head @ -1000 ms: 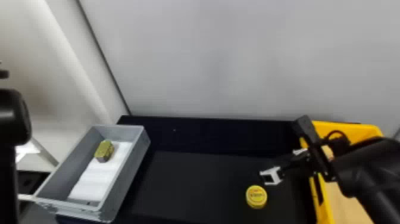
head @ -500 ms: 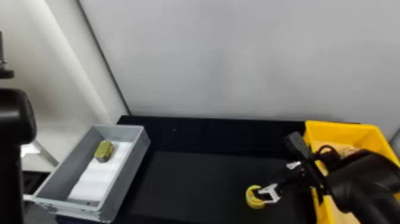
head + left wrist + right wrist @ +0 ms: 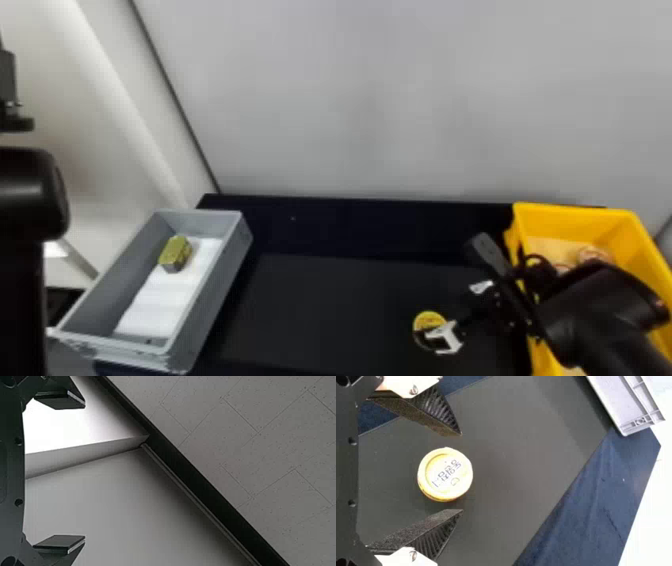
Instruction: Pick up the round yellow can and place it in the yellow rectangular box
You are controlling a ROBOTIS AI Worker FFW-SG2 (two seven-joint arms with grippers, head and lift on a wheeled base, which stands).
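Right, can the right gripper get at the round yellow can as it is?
Probably yes: the right gripper is open, with one finger on each side of the round yellow can, and nothing stands between them and it.

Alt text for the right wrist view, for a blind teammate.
Right gripper with its fingers open on either side of a round yellow can, gaps between, on a dark tabletop; a gray bin sits farther off.
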